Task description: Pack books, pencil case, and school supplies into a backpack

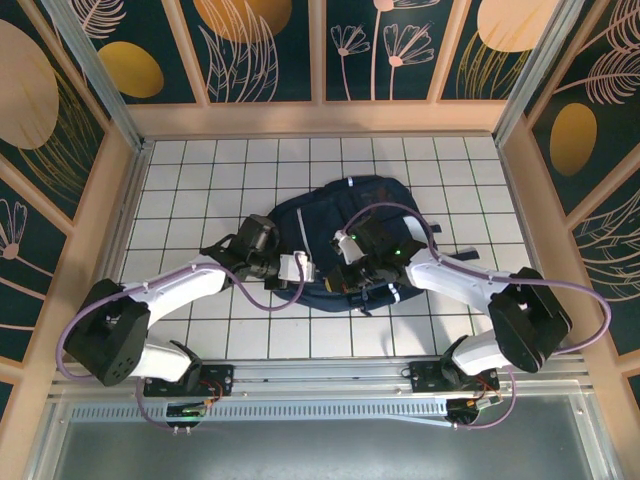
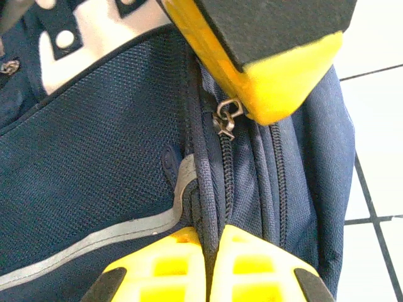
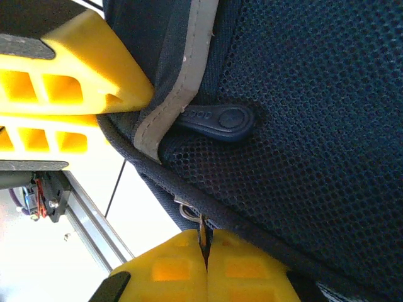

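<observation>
Left gripper (image 2: 211, 242): clenched. Its two yellow fingers are pressed together on a fold of the large navy-blue fabric backpack (image 1: 365, 205), gripping the seam beside a closed zip.
Right gripper (image 3: 204, 248): clenched. Its yellow fingers meet on a thin dark sliver at the backpack's edge. What that sliver is cannot be told.
Backpack: lies flat on the white tiled table (image 1: 190, 180), directly under and ahead of both grippers. They meet over its near edge, one from each side.
Small metal zip slider (image 2: 225, 119): straight ahead of the left gripper's tips, farther up the same zip. It sits just under a yellow, black-padded finger (image 2: 277, 75) of the right gripper.
Grey-white reflective stripe (image 2: 113, 233): starts just beside the left gripper's tips and curves away to their left across the fabric.
White patch with holes (image 2: 94, 38): well ahead of the left gripper and to its left, on the backpack's front.
Dark rubber pull tab (image 3: 220, 119): ahead of the right gripper's tips, lying on the navy mesh panel (image 3: 315, 126). One end is tucked under a grey-edged fold.
Grey-edged fold (image 3: 179, 82): ahead and left of the right gripper, with the left gripper's closed fingers against it.
Small metal ring (image 3: 186, 211): just beyond the right gripper's tips, slightly to their left, touching the backpack's edge.
Silver metal rail (image 3: 88, 226): to the left of the right gripper, apart from the backpack.
</observation>
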Motion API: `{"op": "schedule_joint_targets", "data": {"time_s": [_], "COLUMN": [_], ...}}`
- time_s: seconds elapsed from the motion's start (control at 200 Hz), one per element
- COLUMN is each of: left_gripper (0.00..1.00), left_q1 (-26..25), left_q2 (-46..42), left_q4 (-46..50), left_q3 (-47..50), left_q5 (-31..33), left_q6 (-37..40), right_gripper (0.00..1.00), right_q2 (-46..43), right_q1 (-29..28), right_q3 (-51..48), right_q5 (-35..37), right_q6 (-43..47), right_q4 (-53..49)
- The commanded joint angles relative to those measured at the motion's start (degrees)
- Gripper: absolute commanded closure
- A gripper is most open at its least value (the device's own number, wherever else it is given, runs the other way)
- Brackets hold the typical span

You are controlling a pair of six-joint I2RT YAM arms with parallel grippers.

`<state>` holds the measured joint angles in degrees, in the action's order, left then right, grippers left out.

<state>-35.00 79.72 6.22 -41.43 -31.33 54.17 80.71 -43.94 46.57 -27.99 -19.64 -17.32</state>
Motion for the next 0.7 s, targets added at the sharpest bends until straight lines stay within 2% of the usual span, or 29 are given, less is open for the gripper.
{"op": "schedule_joint_targets", "data": {"time_s": [0.0,0.09,0.27,0.31,0.395,0.44,0.571,0.691], "left_gripper": [1.0,1.0,1.0,1.0,1.0,1.0,1.0,1.0], "left_q1": [1.48,1.09,1.1,1.1,1.09,1.13,1.06,0.69], "left_q2": [-2.17,-2.06,-1.88,-1.54,-1.18,-1.2,-1.79,-3.01], "left_q4": [-0.46,-1.83,-1.12,-0.41,0.24,0.11,0.19,-0.34], "left_q3": [1.62,2.31,3.65,3.34,2.51,2.2,1.28,1.25], "left_q5": [-4.46,-3.48,-1.47,-1.48,-2.12,-2.85,-3.17,-4.07], "left_q6": [-5.91,-6.68,-5.56,-5.69,-7.62,-8.45,-10.21,-12.19], "right_gripper": [1.0,1.0,1.0,0.94,0.71,0.64,0.54,0.52], "right_q2": [-1.52,-1.18,-4.26,-5.57,-7.9,-9.03,-13.49,-15.63], "right_q1": [-3.02,-3.64,3.79,5.07,6.91,7.27,7.72,10.34], "right_q3": [-0.44,-0.12,-3.29,-4.03,-4.34,-3.9,-1.99,0.37], "right_q5": [2.37,1.97,4.87,4.86,2.54,0.06,-1.87,3.16], "right_q6": [-3.37,-5.21,-0.87,0.2,1.31,1.85,2.2,0.7], "right_q4": [-4.91,-4.21,-9.47,-10.36,-10.91,-10.58,-9.89,-11.03]}}
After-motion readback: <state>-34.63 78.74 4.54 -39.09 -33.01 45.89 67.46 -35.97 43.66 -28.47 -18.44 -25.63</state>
